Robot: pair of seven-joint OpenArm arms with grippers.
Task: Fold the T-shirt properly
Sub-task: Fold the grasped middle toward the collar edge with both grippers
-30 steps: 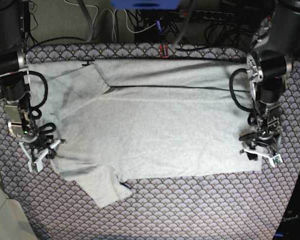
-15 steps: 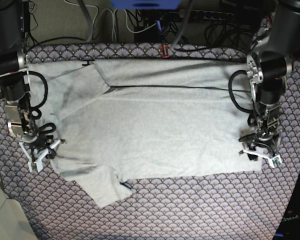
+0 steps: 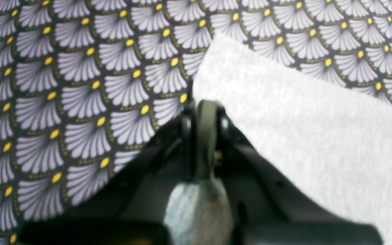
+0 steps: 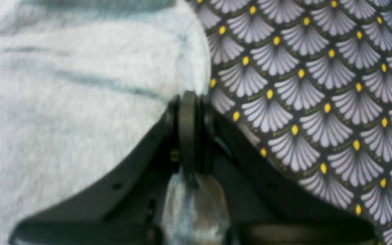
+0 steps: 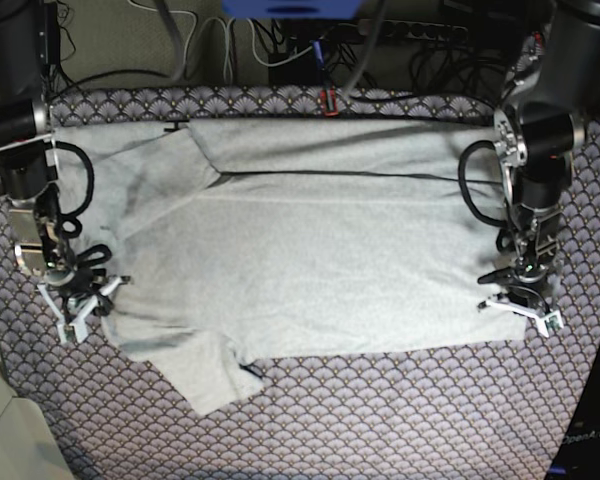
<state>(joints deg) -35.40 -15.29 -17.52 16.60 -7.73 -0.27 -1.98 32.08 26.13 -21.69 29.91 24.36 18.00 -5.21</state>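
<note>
Your T-shirt (image 5: 310, 240) lies spread flat on the scallop-patterned tablecloth (image 5: 380, 420), plain grey side up; you can read no lettering on it. At the shirt's right near corner your left gripper (image 5: 521, 300) has its jaws closed together at the cloth's edge, and whether fabric sits between them you cannot tell. At the shirt's left edge, above the near sleeve, your right gripper (image 5: 80, 300) is closed too, touching the rounded fabric edge, grip uncertain.
</note>
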